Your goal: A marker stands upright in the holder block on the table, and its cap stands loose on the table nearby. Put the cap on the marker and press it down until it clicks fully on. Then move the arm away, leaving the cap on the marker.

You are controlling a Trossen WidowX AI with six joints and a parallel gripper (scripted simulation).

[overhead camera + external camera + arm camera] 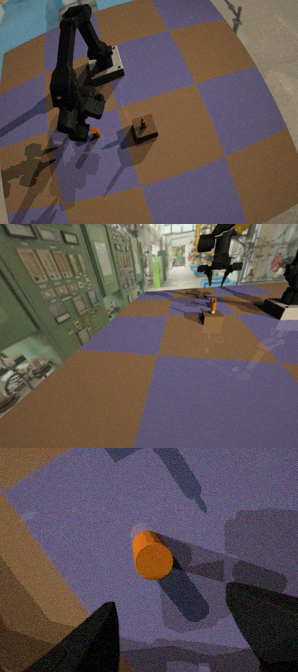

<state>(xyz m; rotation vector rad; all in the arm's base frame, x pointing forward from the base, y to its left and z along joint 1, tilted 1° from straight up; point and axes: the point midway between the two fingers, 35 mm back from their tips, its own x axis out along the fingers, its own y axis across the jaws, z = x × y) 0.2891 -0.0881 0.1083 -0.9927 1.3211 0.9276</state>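
The cap (95, 131) (154, 560) is an orange cylinder standing upright on the table, its flat closed end up. In the exterior view it is mostly hidden behind the marker. The marker (144, 123) (213, 306) is orange with a pale band low down and stands upright in the brown holder block (152, 129) (213, 320), its top uncapped. My gripper (216, 285) (172, 601) is open and empty, pointing down above the table near the cap. In the wrist view the cap shows beyond the fingertips, slightly left of the middle between them. The top view hides the fingertips behind the gripper's body.
The holder block with the marker stands to the right of the cap in the top view. The arm's pale base plate (116, 60) (290, 313) is at the back in the top view and at the right in the exterior view. Arm shadows fall over the checkered table (177, 200) (205, 404).
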